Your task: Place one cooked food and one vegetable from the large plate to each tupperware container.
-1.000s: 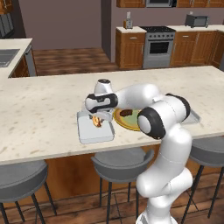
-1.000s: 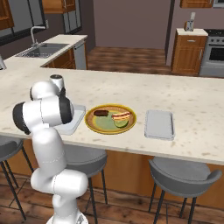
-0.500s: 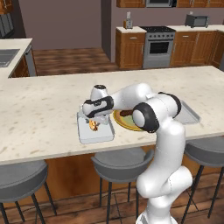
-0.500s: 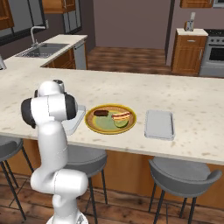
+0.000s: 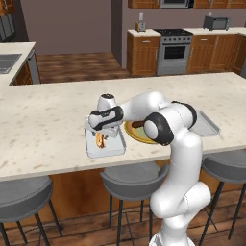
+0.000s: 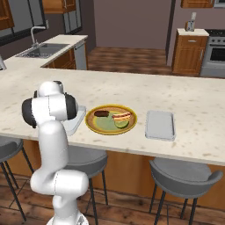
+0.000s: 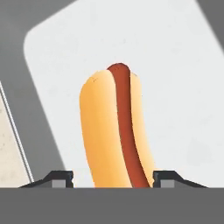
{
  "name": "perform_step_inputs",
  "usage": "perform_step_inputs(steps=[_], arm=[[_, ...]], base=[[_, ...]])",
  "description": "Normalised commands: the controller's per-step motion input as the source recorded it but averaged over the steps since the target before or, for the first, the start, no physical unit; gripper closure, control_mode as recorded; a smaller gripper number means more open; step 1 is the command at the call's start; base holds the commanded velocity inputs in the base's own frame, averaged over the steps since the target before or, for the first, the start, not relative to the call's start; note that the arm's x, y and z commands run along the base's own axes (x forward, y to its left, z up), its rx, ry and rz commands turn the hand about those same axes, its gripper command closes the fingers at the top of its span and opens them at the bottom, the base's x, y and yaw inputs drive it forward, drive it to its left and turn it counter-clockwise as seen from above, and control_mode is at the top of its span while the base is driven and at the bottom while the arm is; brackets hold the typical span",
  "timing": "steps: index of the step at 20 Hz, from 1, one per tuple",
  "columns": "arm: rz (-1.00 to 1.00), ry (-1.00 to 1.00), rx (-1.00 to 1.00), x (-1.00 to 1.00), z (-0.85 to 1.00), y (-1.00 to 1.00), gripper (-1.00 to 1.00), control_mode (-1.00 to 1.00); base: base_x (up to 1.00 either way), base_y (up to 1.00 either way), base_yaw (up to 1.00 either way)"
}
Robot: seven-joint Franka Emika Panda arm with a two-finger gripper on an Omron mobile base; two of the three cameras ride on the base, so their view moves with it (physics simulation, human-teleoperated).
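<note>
Kitchen island with a pale speckled counter [image 5: 43, 125] carries all task items. One tupperware container [image 5: 103, 145] lies at the near edge with a hot dog [image 5: 100, 140] in it. Seen from the hand camera, the gripper [image 7: 113, 177] is low over this container [image 7: 175, 87], its fingertips [image 7: 61, 178] spread either side of the hot dog [image 7: 116, 127]; whether they touch the bun cannot be told. From the right base camera, the large plate [image 6: 110, 119] sits just beside that container and holds a dark brown piece [image 6: 101, 114], a second hot dog [image 6: 121, 116] and a green vegetable [image 6: 121, 124]. A second container [image 6: 160, 125] lies near the plate's other side. Three grey stools [image 5: 127, 175] stand below the counter edge.
</note>
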Motion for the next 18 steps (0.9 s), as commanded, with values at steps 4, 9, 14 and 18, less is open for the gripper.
perform_step_inputs(steps=[4,9,14,18], arm=[[-0.01,0.00,0.00,0.00,0.00,-0.02,-1.00,-1.00],[-0.01,-0.17,0.04,-0.18,0.41,-0.24,-1.00,-1.00],[0.27,-0.14,-0.01,-0.16,0.74,-0.87,-1.00,-1.00],[0.35,0.00,-0.03,0.21,0.22,-1.00,-1.00,-1.00]], base=[[0.00,0.00,0.00],[0.00,0.00,0.00],[0.00,0.00,0.00],[0.00,0.00,0.00]])
